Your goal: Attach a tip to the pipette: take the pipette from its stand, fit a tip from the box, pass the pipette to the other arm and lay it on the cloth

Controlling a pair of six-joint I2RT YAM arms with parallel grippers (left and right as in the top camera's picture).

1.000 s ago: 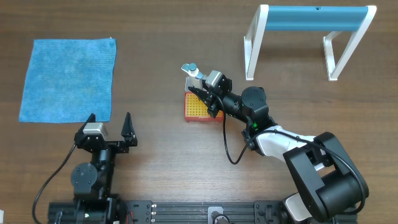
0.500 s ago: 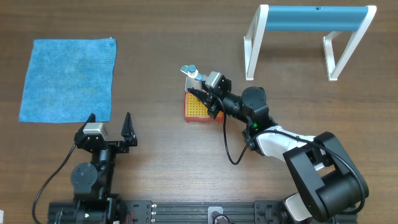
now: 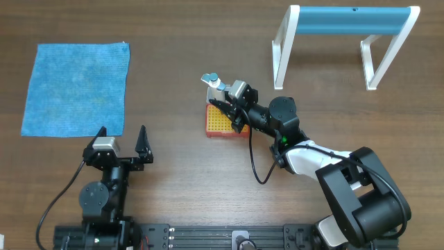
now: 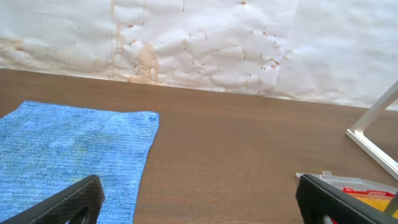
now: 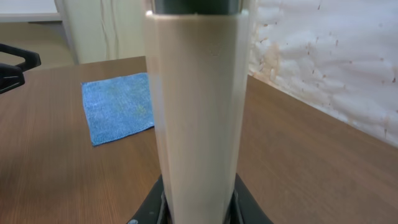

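Observation:
My right gripper is shut on the white pipette, which it holds over the far edge of the orange tip box. The pipette's grey-capped head points up and to the left. In the right wrist view the pipette body stands upright between the fingers, and its lower end is hidden. The blue cloth lies flat at the far left, also seen as the cloth and the cloth. My left gripper rests open near its base, just right of the cloth's near corner, with nothing in it.
The white-legged pipette stand with a blue top bar stands at the back right; one leg of the stand shows from the left wrist. The tip box sits near the left gripper's right finger. Bare wood lies between cloth and box.
The pipette head has edged very slightly to the left with the right gripper. The left arm has not moved.

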